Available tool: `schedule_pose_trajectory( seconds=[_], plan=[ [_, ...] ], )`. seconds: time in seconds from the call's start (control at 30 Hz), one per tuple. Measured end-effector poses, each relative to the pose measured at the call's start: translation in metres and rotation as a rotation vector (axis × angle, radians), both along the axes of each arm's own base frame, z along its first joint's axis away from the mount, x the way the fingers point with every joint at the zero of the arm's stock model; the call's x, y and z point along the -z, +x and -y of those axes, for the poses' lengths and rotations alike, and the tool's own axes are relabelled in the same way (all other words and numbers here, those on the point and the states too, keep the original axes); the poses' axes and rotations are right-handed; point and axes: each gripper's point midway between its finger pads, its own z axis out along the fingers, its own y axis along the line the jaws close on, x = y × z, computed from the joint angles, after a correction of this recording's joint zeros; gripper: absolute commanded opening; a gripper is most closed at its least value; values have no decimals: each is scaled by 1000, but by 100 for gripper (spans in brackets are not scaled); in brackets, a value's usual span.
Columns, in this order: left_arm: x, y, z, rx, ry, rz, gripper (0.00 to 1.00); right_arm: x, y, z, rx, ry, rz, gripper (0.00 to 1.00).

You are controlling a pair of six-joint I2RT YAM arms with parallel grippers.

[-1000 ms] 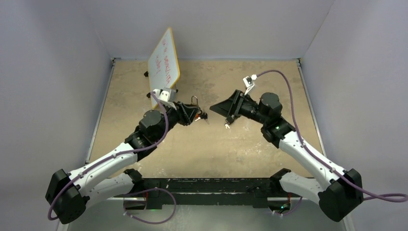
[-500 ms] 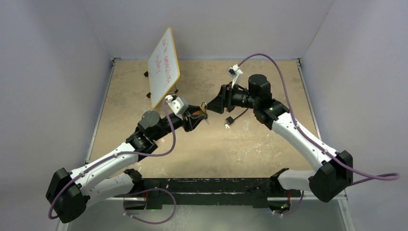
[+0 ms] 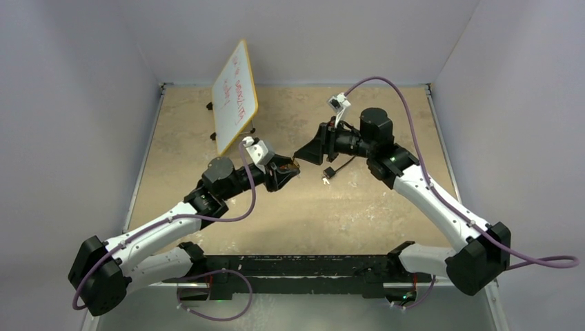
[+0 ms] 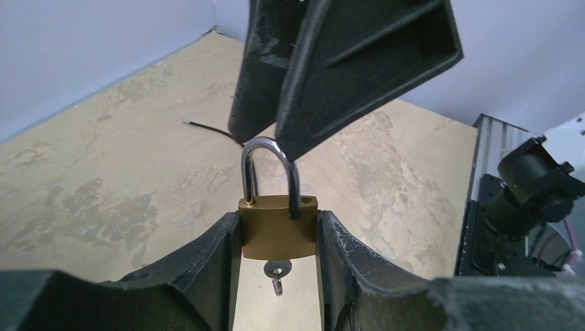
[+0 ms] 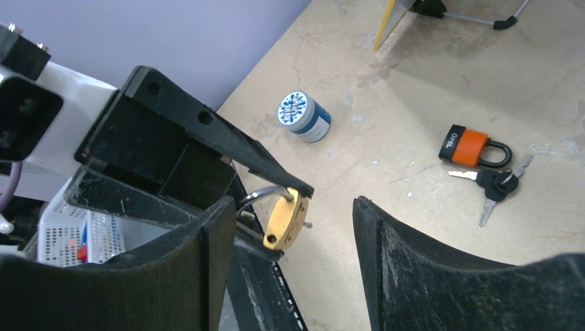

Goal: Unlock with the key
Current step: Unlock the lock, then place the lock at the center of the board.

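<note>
One worry: left gripper [image 4: 278,225] was clamped on the padlock [image 4: 278,238], right gripper [image 5: 293,201] spread apart; a sloppy grab could've knocked the key [image 4: 276,270] out.

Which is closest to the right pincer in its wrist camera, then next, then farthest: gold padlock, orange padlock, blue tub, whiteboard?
1. Gold padlock, in the middle, right at the fingertips of the right pincer.
2. Orange padlock, on the table at right, and blue tub, in the upper middle: too close to call.
3. Whiteboard, at the top edge, farthest back.
</note>
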Motion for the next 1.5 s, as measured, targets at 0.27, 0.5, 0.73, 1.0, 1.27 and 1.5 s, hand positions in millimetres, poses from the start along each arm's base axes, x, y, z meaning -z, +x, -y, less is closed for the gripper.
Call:
schedule_pose_trajectory(
  seconds=[0.27, 0.5, 0.73, 1.0, 1.27, 1.5],
  plan=[
    [13, -24, 16, 173, 32, -21, 0, 16, 10, -8, 8, -20, -74, 64],
    [14, -29, 17, 204, 32, -27, 1, 38, 17, -4, 62, -78, -145, 64],
    [50, -19, 8, 82, 77, -231, 3, 63, 31, 12, 267, -136, -307, 61],
    [148, -17, -19, -178, 207, -672, 1, 127, 44, 32, 458, -270, -470, 58],
    [234, -24, -19, -388, 413, -981, 7, 166, 30, 45, 499, -340, -562, 57],
    [239, -19, -5, -456, 437, -1005, 41, 183, 20, 50, 509, -367, -607, 57]
  ],
)
